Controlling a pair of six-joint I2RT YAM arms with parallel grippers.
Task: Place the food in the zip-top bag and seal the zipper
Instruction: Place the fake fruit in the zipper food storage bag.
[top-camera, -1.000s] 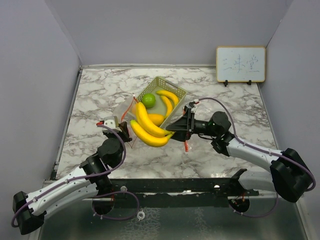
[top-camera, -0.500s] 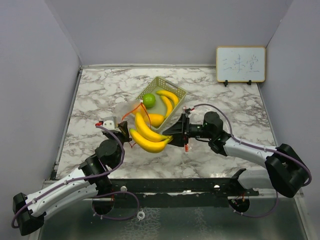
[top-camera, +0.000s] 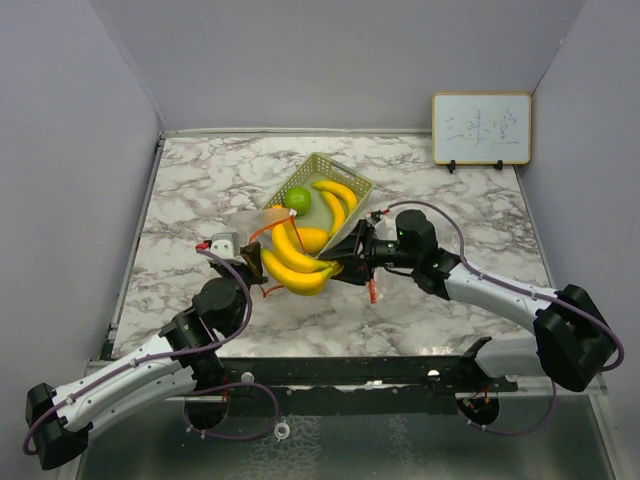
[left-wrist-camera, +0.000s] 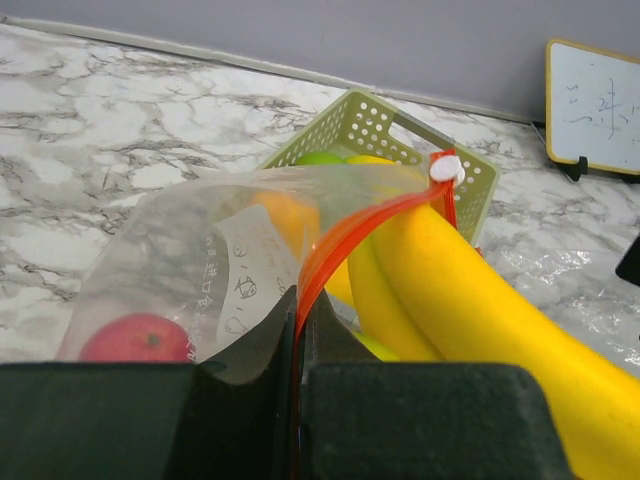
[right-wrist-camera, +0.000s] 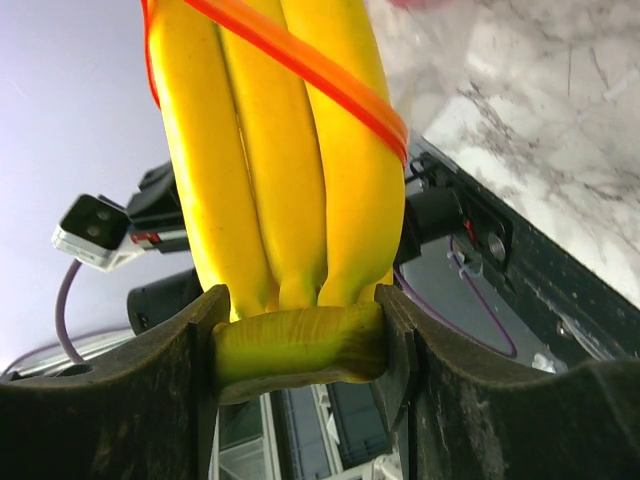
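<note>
**Layout, seen from above and from both wrists.** A pale green mesh plastic basket (top-camera: 352, 180) stands on the white veined marble table (top-camera: 200, 190), behind centre. A framed white board (top-camera: 481, 128) stands at the rear right corner. In the basket, a round green toy lime (top-camera: 297, 199) lies at the left end, with two single yellow toy bananas (top-camera: 338, 196) to its right. A clear zip-top plastic bag (left-wrist-camera: 180, 250) lies just in front and to the left of the basket. A bunch of yellow plastic bananas (top-camera: 293, 262) lies through the bag's mouth. Its stem end points right, between the fingers of the right gripper (right-wrist-camera: 300, 338). The left gripper (left-wrist-camera: 298, 312), left of the bunch, pinches the bag's zipper edge. A red toy apple (left-wrist-camera: 135, 338) lies inside the bag, at its left.
</note>
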